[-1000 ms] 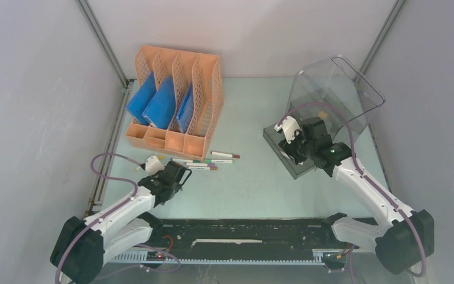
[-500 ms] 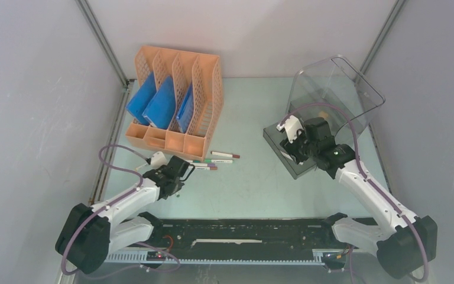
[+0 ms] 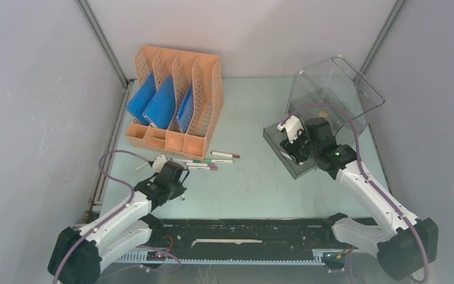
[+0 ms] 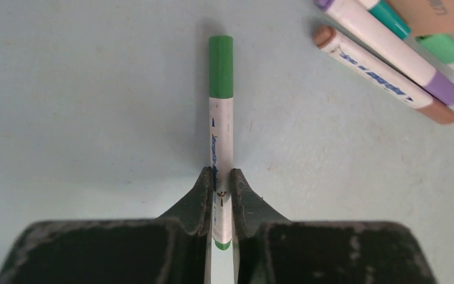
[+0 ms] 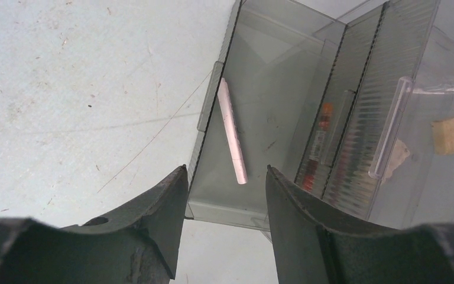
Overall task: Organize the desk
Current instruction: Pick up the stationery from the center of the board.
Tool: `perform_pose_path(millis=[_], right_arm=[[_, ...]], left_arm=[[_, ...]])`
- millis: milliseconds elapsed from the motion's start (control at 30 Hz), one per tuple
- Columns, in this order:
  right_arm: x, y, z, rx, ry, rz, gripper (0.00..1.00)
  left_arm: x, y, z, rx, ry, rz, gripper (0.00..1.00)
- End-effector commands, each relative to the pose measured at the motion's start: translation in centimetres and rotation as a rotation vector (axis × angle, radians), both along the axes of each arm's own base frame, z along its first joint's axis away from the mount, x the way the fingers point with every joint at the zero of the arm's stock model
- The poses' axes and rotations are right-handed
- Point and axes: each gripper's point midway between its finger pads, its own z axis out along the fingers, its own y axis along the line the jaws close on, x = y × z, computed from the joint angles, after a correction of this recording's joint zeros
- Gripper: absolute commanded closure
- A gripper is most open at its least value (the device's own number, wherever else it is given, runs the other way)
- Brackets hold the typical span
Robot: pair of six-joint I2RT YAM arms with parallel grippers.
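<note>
On the pale mint desk (image 3: 254, 183), my left gripper (image 4: 219, 177) is shut on a white marker with a green cap (image 4: 220, 136). The marker points straight ahead, and its rear end sits between the jaws. From above, the left gripper (image 3: 174, 186) is low over the desk, just near of the loose markers (image 3: 213, 161). My right gripper (image 5: 224, 177) is open with nothing between its fingers. It hovers over the pulled-out grey drawer (image 5: 272, 106), where a pink marker (image 5: 232, 131) lies. In the top view the right gripper (image 3: 292, 151) is above that drawer (image 3: 298, 170).
An orange file rack (image 3: 174, 100) holding blue folders (image 3: 159, 106) stands at the back left. The clear drawer box (image 3: 331, 94) is at the back right. A purple-capped marker (image 4: 390, 47) and a brown-capped one (image 4: 384, 77) lie to the right of the held marker. Grey walls enclose the desk.
The left gripper has closed on the green-capped marker, and its arm has shifted slightly nearer and to the left. The right arm has hardly moved.
</note>
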Motion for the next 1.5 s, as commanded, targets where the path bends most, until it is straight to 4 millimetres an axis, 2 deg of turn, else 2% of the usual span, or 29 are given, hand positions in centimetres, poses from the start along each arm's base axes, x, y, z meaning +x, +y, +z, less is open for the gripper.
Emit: perform_pose_path(millis=[0, 133, 300, 600, 767, 967, 1133, 1467], right_arm=[[-0.1, 0.7, 1.6, 0.045, -0.039, 0.022, 0.41], [-0.4, 1.1, 1.7, 0.062, -0.036, 0.042, 0.41], [-0.8, 1.7, 1.9, 0.09, -0.027, 0.07, 0.41], [-2.4, 3.4, 3.5, 0.189, -0.028, 0.157, 0.39], [-4.3, 4.8, 4.8, 0.292, 0.025, 0.235, 0.39], [-6.4, 6.0, 6.4, 0.429, 0.098, 0.322, 0.39], [-7.7, 6.8, 7.5, 0.508, 0.135, 0.387, 0.39], [-8.7, 7.8, 8.6, 0.59, 0.187, 0.409, 0.4]], left_arm=[[-0.2, -1.2, 0.8, -0.056, -0.045, -0.099, 1.0], [0.0, -2.3, 1.4, -0.109, -0.097, -0.156, 1.0], [0.7, -4.5, 3.6, -0.217, -0.222, -0.263, 1.0], [1.1, -9.3, 9.6, -0.483, -0.56, -0.479, 1.0], [1.2, -11.4, 13.2, -0.593, -0.729, -0.579, 1.0], [1.4, -14.5, 17.6, -0.629, -0.893, -0.679, 1.0], [2.1, -17.7, 20.3, -0.638, -0.967, -0.73, 1.0], [3.0, -24.7, 23.3, -0.671, -1.025, -0.827, 1.0]])
